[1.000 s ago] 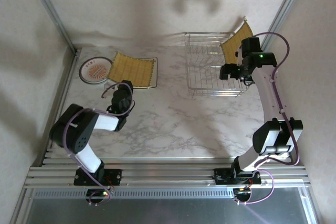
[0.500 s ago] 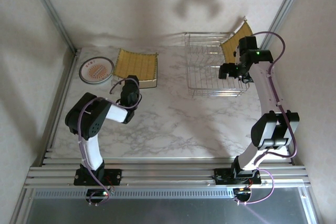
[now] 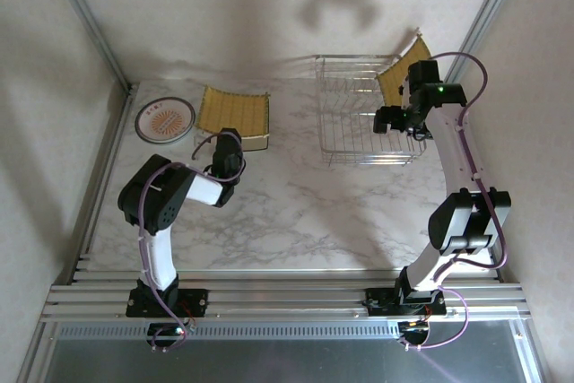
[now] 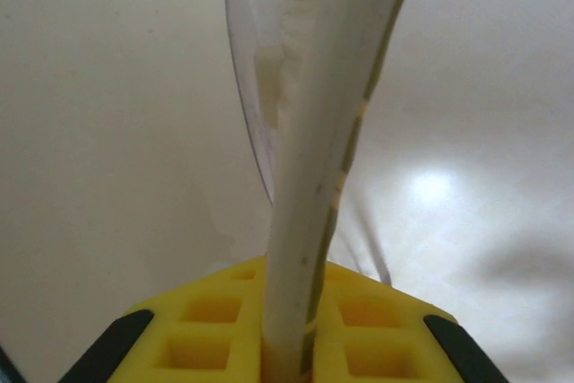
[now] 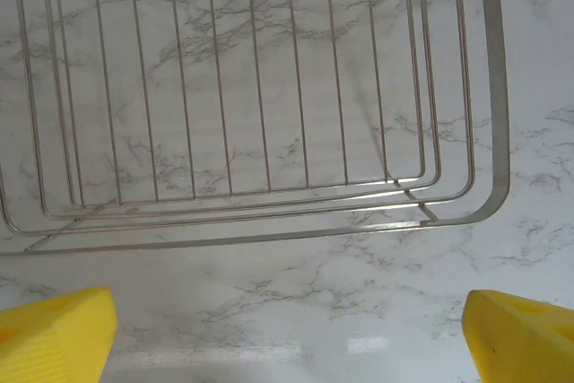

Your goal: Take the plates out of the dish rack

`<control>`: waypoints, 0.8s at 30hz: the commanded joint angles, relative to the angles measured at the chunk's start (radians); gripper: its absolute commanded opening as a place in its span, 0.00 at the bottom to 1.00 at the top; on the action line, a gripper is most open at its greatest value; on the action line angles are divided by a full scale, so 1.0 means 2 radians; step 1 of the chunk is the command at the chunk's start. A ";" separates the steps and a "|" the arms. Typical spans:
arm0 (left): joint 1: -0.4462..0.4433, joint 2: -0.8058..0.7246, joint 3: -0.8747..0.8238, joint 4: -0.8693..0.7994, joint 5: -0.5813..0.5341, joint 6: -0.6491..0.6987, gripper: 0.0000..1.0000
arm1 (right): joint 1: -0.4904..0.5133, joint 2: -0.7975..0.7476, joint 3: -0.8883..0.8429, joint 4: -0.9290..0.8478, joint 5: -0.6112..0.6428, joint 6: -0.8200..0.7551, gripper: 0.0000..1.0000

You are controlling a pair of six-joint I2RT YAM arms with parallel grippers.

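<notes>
Blur softens the left wrist view. The striped yellow plate (image 4: 314, 132) runs edge-on up the frame, pale and out of focus. It is cut off at the top, and its pattern cannot be read there. The left pincer (image 4: 287, 334) is pressed together on that edge, with a yellow finger (image 4: 202, 329) on either side.

From above, the tips are hard to make out under the dark wrist at the plate's near edge. The plate is raised off the tabletop (image 3: 296, 204) at that edge. A round plate (image 3: 164, 120) lies just beside it to the left.

The dish rack (image 3: 359, 114) stands at the far right of the tabletop. A leaning yellow plate (image 3: 402, 76) is tilted in its far right corner, partly hidden behind the right wrist. In the right wrist view this plate is cropped by the upper edge to a single corner, and the rack's wires run off the frame at the left and top.

The right pincer (image 5: 287, 347) is spread wide and points down over the rack's near rim, with bare marble between its tips.

The left arm (image 3: 152, 199) is folded, its elbow raised near its base and its forearm reaching away toward the striped plate. The right arm (image 3: 462, 154) rises along the right side and bends in over the rack.
</notes>
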 commanded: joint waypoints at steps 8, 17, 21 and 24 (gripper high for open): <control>0.004 0.017 0.030 -0.012 -0.002 0.002 0.00 | 0.000 0.008 0.019 -0.006 -0.010 -0.007 0.99; 0.006 0.015 0.046 -0.083 0.003 -0.005 0.00 | 0.000 0.006 0.013 -0.005 -0.014 -0.005 0.99; 0.006 0.002 0.047 -0.122 -0.008 -0.004 0.05 | 0.000 0.005 0.013 -0.004 -0.017 -0.004 0.99; 0.005 -0.008 0.046 -0.151 -0.017 -0.006 0.07 | 0.000 0.004 0.013 -0.003 -0.018 -0.003 0.99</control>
